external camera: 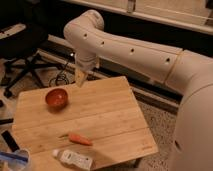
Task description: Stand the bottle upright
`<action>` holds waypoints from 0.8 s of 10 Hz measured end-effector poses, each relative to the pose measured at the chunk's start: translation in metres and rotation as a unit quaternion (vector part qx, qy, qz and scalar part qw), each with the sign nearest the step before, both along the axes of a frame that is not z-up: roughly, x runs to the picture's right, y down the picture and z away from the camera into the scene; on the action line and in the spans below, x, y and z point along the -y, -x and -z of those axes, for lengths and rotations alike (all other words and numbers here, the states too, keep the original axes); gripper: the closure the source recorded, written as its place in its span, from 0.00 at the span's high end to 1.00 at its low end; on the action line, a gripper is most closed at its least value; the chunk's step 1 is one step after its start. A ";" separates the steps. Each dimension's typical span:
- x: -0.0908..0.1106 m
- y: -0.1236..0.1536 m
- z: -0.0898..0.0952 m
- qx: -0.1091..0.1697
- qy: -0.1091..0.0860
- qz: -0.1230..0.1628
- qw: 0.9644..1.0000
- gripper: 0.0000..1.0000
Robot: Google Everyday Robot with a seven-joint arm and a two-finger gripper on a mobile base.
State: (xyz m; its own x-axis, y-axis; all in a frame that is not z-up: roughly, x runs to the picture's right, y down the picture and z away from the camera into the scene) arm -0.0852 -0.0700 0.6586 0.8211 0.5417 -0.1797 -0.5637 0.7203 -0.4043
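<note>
The bottle [73,159] lies on its side near the front edge of the wooden table [107,112], clear with a white label, its cap pointing left. My gripper [80,77] hangs from the white arm above the table's back edge, far from the bottle, with nothing in it. Its yellowish fingers [79,76] point down toward the tabletop.
An orange carrot [79,139] lies just behind the bottle. A red bowl [56,98] stands at the table's back left. A black office chair [25,55] is beyond the table on the left. A blue-rimmed clear object [12,159] sits at the front left corner.
</note>
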 end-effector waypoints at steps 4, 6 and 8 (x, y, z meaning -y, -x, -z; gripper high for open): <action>-0.028 0.023 0.028 0.024 -0.016 0.070 0.997 0.80; -0.055 0.032 0.050 0.050 -0.020 0.098 0.994 0.80; -0.096 0.036 0.064 0.075 -0.005 0.104 0.992 0.80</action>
